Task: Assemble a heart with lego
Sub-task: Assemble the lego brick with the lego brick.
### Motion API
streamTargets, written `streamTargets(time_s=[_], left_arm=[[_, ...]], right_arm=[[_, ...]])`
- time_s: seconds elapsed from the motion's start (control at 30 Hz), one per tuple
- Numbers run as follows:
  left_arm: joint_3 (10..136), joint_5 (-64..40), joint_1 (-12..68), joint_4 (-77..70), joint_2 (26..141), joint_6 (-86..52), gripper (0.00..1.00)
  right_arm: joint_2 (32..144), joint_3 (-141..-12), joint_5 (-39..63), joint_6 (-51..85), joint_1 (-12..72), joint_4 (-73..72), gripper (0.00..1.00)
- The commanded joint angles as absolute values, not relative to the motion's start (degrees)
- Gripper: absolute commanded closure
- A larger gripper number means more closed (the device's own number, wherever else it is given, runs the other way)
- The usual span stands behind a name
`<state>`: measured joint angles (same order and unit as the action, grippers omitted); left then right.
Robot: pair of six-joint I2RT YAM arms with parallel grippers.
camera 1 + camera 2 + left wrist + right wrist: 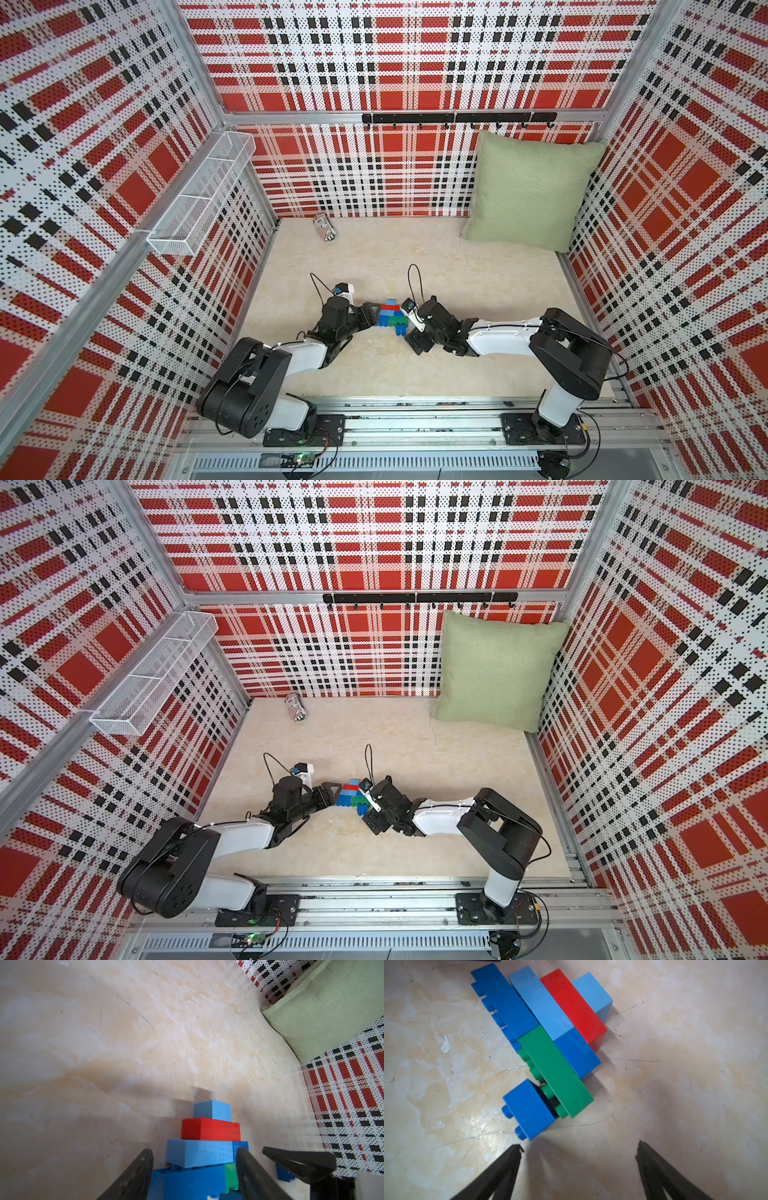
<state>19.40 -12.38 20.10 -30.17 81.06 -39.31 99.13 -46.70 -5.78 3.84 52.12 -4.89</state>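
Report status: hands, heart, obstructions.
Left hand straddles flat blue-red-green studded brick heart, grip unclear. Right hand open, empty, short of it. Small blue square brick beside green strip, seemingly unseated. Nothing blocking.

The left arm (301, 357) and the right arm (503, 338) share glossy white link shells between bulky matte-black joint housings, thin black cables (409, 279) looping from the wrists, flat black base plates (524, 429), and slim black tapering fingers (506, 1167) on the left tool (195, 1149) and the right tool (579, 1144)

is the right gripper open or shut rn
Open. In the right wrist view the right gripper has its jaws spread wide apart, with nothing held between them.
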Motion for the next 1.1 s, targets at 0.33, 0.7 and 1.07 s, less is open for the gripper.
streamTargets(time_s=[0.33,0.7,1.07], left_arm=[[20.41,-13.1,20.54,-30.58,81.04,-38.44,0.32],[20.91,-13.36,20.57,-30.58,81.47,-38.15,0.32],[22.23,-13.3,21.84,-30.59,83.27,-37.8,0.33]], right_arm=[[102.61,-50.61,-3.99,1.46,51.42,-6.33,0.09],[100.19,-47.82,-1.79,-1.31,50.54,-5.67,0.1],[99.7,-46.58,-2.43,-1.31,49.48,-7.32,0.1]])
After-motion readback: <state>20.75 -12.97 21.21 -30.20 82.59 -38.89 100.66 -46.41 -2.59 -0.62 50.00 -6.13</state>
